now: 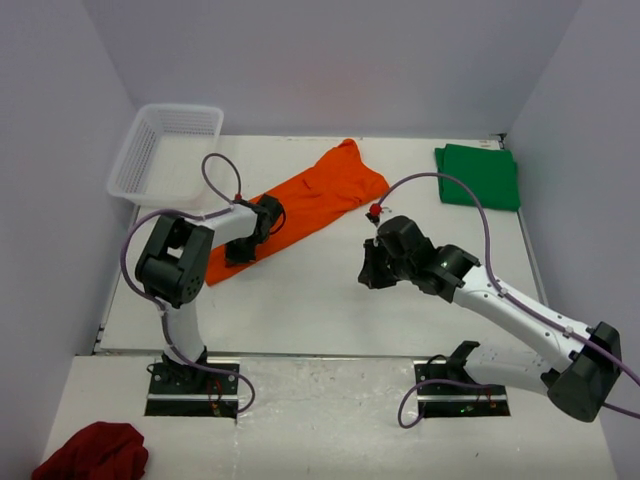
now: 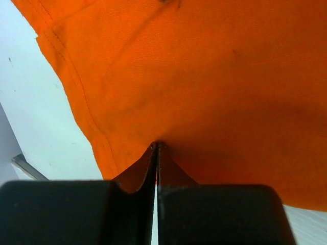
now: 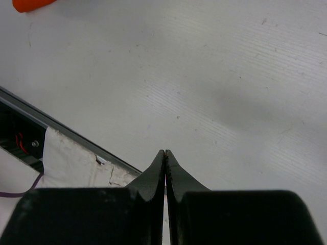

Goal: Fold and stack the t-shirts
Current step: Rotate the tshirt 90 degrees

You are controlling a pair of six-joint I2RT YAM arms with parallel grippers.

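Observation:
The bright orange t-shirt (image 1: 310,195) lies stretched in a long diagonal strip from the table's middle back toward the left. My left gripper (image 1: 240,252) sits at its near-left end. In the left wrist view the jaws are shut, the left gripper (image 2: 157,145) touching the flat orange cloth (image 2: 204,76) near its hem, with no fold seen between the tips. The dark green t-shirt (image 1: 480,175) lies folded at the back right. My right gripper (image 1: 370,275) hovers shut over bare table at the centre. The right wrist view shows this gripper (image 3: 165,151) empty, with a corner of orange cloth (image 3: 30,4) far off.
A white mesh basket (image 1: 165,150) stands at the back left corner. A dark red cloth (image 1: 95,455) lies on the near ledge at the bottom left, off the table. The table's metal front edge (image 3: 61,135) runs close below the right gripper.

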